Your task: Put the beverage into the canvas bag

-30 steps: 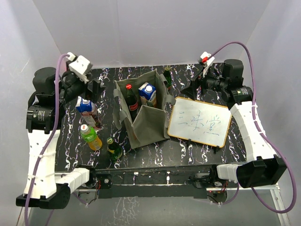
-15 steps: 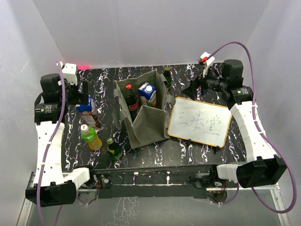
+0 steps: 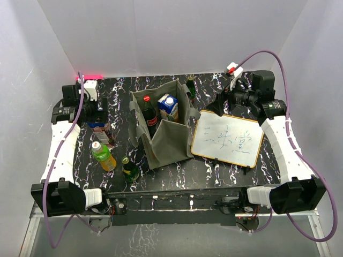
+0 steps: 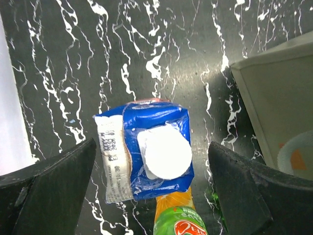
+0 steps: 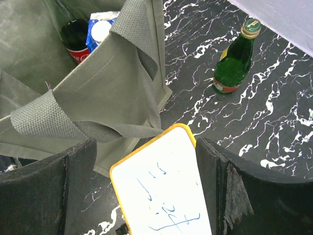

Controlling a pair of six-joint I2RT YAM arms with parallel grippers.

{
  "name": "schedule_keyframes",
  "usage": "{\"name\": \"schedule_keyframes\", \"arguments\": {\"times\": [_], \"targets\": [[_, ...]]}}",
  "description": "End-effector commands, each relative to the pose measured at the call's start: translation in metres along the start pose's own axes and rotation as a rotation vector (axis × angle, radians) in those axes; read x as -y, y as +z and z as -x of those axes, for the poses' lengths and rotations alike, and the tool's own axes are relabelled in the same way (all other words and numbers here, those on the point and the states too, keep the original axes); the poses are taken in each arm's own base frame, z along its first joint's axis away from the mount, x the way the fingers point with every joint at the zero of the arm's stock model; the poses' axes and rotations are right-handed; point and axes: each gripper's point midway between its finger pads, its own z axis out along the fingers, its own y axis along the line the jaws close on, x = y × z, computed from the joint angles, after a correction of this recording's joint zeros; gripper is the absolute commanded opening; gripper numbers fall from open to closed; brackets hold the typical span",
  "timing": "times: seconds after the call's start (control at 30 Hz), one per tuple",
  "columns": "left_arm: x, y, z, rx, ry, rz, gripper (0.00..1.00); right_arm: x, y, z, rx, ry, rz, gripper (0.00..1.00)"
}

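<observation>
The olive-grey canvas bag (image 3: 170,140) stands open at the table's middle, holding a cola bottle (image 3: 148,115) and a blue-white carton (image 3: 168,106). It also shows in the right wrist view (image 5: 112,93) and at the edge of the left wrist view (image 4: 279,98). My left gripper (image 3: 99,110) is open, its jaws wide on either side of a second blue carton (image 4: 146,156) with a white cap, standing on the table left of the bag. My left gripper (image 4: 149,188) holds nothing. My right gripper (image 3: 221,104) is open and empty above the whiteboard's far corner (image 5: 161,191).
An orange drink bottle with a green label (image 3: 103,155) and a green glass bottle (image 3: 129,168) stand near the front left. Another green bottle (image 5: 234,63) stands behind the bag. A yellow-framed whiteboard (image 3: 229,138) lies right of the bag.
My left arm has lowered and its gripper has come down over the blue carton. The right arm has barely moved.
</observation>
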Motion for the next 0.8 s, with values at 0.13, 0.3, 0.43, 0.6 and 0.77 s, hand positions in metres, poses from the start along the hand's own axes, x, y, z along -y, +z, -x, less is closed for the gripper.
{"name": "schedule_keyframes", "arguments": {"times": [0.13, 0.3, 0.43, 0.6, 0.77], "targets": [[0.016, 0.005, -0.026, -0.053, -0.038, -0.076, 0.84, -0.002, 0.000, 0.010, 0.044, -0.041, 0.001, 0.85], [0.014, 0.006, -0.021, -0.029, -0.020, -0.070, 0.68, -0.002, 0.002, 0.008, 0.043, -0.038, 0.009, 0.85], [0.017, 0.006, -0.010, 0.008, -0.010, -0.094, 0.53, -0.003, 0.002, 0.007, 0.042, -0.036, 0.011, 0.85], [0.025, -0.012, 0.018, 0.108, 0.031, -0.144, 0.19, -0.004, 0.000, 0.006, 0.043, -0.039, 0.005, 0.85], [0.033, -0.055, 0.083, 0.340, 0.048, -0.179, 0.00, -0.006, 0.000, 0.003, 0.043, -0.037, 0.013, 0.85]]}}
